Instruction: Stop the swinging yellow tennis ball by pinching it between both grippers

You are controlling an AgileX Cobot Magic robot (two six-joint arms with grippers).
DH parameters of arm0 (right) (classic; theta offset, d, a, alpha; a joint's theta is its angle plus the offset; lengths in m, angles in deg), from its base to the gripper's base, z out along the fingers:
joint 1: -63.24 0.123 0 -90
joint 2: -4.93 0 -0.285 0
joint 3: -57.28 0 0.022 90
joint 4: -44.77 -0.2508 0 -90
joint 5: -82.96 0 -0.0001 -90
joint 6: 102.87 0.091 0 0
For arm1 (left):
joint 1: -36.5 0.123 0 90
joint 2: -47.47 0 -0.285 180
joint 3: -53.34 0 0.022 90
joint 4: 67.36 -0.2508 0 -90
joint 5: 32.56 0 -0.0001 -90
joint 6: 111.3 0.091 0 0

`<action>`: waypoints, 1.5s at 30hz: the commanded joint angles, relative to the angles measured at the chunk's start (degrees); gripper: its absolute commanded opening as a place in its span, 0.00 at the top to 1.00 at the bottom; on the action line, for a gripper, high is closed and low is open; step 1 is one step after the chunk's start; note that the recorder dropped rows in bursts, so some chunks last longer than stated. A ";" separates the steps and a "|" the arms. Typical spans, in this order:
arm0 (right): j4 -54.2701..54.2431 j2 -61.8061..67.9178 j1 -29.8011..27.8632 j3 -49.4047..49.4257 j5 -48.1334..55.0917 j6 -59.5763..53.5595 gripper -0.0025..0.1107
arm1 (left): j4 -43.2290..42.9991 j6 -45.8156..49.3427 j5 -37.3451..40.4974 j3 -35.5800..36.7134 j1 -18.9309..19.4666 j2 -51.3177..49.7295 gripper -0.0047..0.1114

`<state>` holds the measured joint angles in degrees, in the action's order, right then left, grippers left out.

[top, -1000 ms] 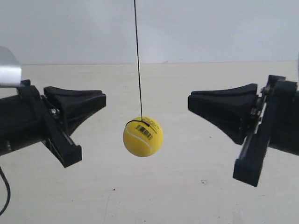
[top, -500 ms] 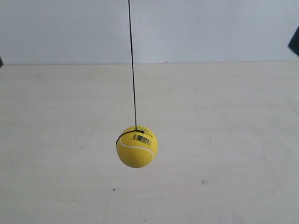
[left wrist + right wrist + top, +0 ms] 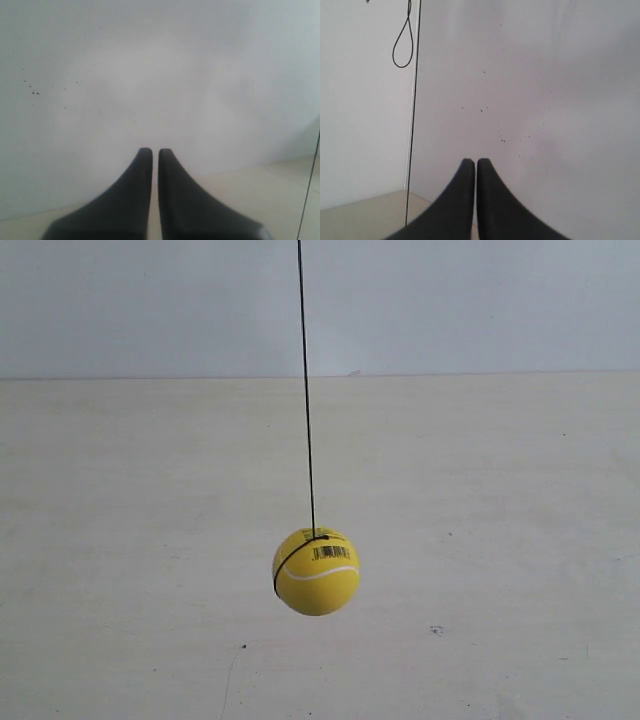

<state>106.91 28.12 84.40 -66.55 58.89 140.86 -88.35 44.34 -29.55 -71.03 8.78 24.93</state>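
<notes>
The yellow tennis ball (image 3: 316, 571) hangs free on a thin dark string (image 3: 306, 390) above the pale table, its white seam and barcode facing the exterior camera. No gripper shows in the exterior view. In the left wrist view my left gripper (image 3: 151, 150) is shut with nothing between its black pointed jaws, facing a white wall. The right wrist view shows my right gripper (image 3: 471, 161) shut and empty as well, also facing a white wall. The ball appears in neither wrist view.
A pale table (image 3: 500, 490) runs under the ball to a white back wall (image 3: 450, 300). A thin dark line (image 3: 307, 195) runs along the edge of the left wrist view. In the right wrist view a black cord loop (image 3: 403, 47) hangs by a wall corner.
Both grippers, which flanked the ball one second ago, have left the exterior view. The ball has swung left, then back right and a little lower in the picture.
</notes>
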 commanded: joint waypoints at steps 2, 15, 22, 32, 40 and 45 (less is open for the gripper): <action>-0.03 -0.37 0.05 -0.34 0.16 0.18 0.98 | 0.64 -0.42 0.63 0.19 -0.15 0.82 0.92; -0.03 -0.37 0.05 -0.34 0.40 0.28 0.98 | 0.64 4.63 0.53 0.19 -0.15 0.82 0.92; -0.03 -0.37 0.05 -0.34 0.40 0.28 0.98 | 7.73 11.43 0.53 0.19 0.76 2.67 0.92; -0.03 -0.37 0.05 -0.34 0.40 0.29 0.98 | 21.89 15.85 0.53 0.19 13.95 10.82 0.92; -0.03 -0.37 0.05 -0.34 0.40 0.29 0.98 | 25.72 15.04 0.53 0.19 26.33 14.76 0.92; -0.03 -0.37 0.05 -0.34 0.40 0.29 0.98 | 26.32 15.04 1.67 0.19 31.17 14.76 0.92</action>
<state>106.91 28.12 84.40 -66.55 59.14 140.98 -62.92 59.81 -28.78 -71.03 37.75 39.40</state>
